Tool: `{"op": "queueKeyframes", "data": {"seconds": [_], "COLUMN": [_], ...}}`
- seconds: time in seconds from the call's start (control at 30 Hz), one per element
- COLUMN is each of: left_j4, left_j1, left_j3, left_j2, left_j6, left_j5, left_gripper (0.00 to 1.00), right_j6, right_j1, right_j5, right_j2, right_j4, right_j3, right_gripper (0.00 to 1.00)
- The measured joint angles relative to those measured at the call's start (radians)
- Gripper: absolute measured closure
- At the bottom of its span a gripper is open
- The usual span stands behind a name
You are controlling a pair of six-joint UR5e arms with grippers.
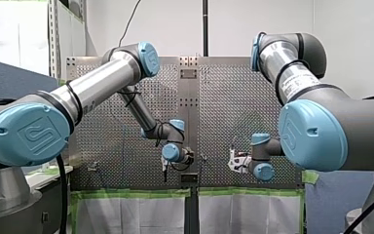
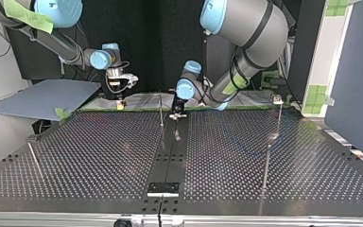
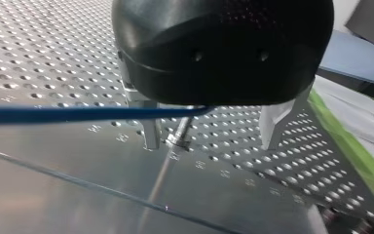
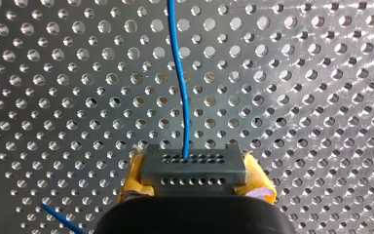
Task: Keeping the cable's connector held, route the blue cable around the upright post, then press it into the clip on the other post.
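Observation:
In the right wrist view my right gripper point(image 4: 196, 184) is shut on a dark grey connector point(image 4: 194, 165), held between yellow pads point(image 4: 132, 181). The blue cable point(image 4: 180, 73) leaves the connector and runs straight ahead over the perforated plate. In the left wrist view my left gripper point(image 3: 209, 146) is open, its metal fingers point(image 3: 151, 134) wide apart. The blue cable point(image 3: 78, 115) crosses just under its black housing. A thin upright post point(image 3: 179, 139) stands between the fingers, close to one of them. In the top view this post point(image 2: 161, 111) is right beside my left gripper point(image 2: 177, 115).
A taller post point(image 2: 278, 101) with a small fitting on top stands at the top view's right. A short post point(image 2: 32, 142) stands at its left. A black bracket point(image 2: 163, 188) sits at the table's near middle edge. A blue-grey sheet point(image 2: 42, 97) lies beyond the table at the left.

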Motion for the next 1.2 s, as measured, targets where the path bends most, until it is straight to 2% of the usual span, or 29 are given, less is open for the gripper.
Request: {"op": "queueKeyframes", "data": {"seconds": [0.3,0.47,0.63,0.87,1.2], "left_j4": [-0.073,-0.113,-0.156,-0.206,-0.196], "left_j1": [-0.008,-0.026,-0.052,-0.072,-0.091], "left_j3": [0.000,-0.002,-0.010,-0.057,-0.100], "left_j2": [0.008,0.032,0.063,0.086,0.094], "left_j6": [0.075,0.114,0.156,0.212,0.236], "left_j5": [-0.061,-0.077,-0.076,-0.068,-0.042], "left_gripper": [0.00,0.00,0.00,0.00,0.00], "right_j6": [-0.004,-0.009,-0.012,-0.012,-0.012], "right_j1": [0.000,-0.001,-0.001,-0.001,-0.001], "right_j5": [0.000,0.000,0.000,0.000,0.000], "right_j2": [0.000,0.000,0.000,0.000,0.000], "right_j4": [0.013,0.021,0.024,0.025,0.028], "right_j3": [0.000,0.000,0.000,0.000,0.000], "right_gripper": [1.00,1.00,1.00,1.00,1.00]}}
